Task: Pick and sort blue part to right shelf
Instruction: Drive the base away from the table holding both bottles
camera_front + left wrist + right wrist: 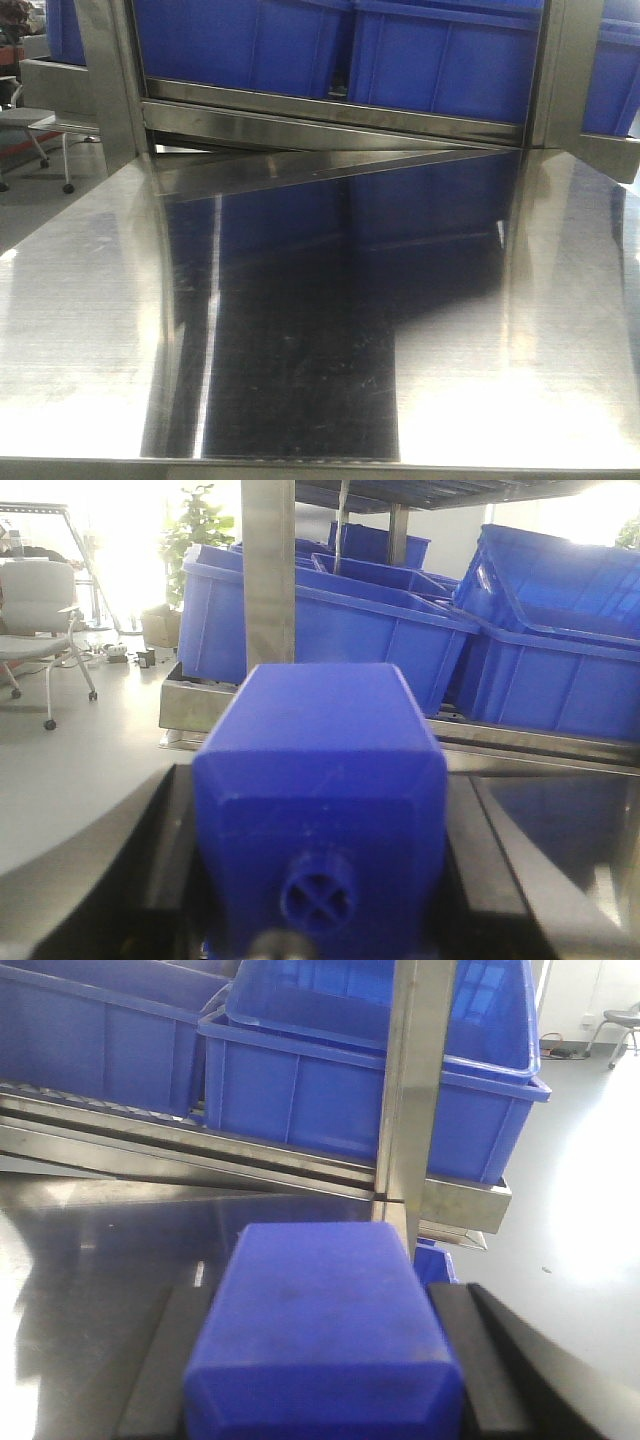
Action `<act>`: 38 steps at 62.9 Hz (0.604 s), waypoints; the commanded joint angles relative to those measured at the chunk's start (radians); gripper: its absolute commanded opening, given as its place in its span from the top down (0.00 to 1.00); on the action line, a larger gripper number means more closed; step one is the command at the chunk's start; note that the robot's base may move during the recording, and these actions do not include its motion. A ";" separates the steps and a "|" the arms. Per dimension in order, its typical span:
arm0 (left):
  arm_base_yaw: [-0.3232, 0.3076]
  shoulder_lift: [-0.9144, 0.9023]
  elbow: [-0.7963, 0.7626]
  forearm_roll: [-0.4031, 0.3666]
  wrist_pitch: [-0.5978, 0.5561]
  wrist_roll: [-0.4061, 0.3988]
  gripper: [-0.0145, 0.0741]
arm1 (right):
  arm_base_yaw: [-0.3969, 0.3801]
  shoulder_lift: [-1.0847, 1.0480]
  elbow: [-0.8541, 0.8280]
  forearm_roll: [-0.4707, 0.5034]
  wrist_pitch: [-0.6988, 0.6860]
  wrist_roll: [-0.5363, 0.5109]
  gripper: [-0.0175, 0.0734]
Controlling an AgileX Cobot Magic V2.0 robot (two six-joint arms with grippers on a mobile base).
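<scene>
**Front view.** The steel worktop (300,350) is bare and mirror-bright. It reflects the blue bins (250,40) that stand on the shelf rail (330,115) along its far edge.

**Left wrist view.** The left tool (320,780) is pinching a blue part (320,810). One dark finger (165,860) lies against the part's left flank and the other (480,850) against its right. The face of the part turned to the camera carries a round socket with a cross in it (318,900). The part is held off the surface, facing the steel upright (268,580) at the worktop's far left corner. Bins fill the shelf behind the upright. An office chair (40,610) and a potted plant (200,525) stand on the floor beyond the left edge.

**Right wrist view.** The right tool (325,1300) is clamped on a second blue part (320,1340), with a finger (165,1360) at each flank. This part is held well back from the worktop's far right corner, facing the right-hand upright (415,1090) and the shelf of bins. A small piece of blue (435,1260) shows behind the part at the foot of the upright; what it is cannot be told.
</scene>
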 commanded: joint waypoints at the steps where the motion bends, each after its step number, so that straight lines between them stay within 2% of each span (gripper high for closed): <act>1: 0.000 0.010 -0.027 -0.012 -0.093 -0.010 0.54 | -0.005 0.005 -0.030 -0.013 -0.090 0.001 0.34; 38: 0.000 0.010 -0.027 -0.012 -0.093 -0.010 0.54 | -0.005 0.005 -0.030 -0.013 -0.090 0.001 0.34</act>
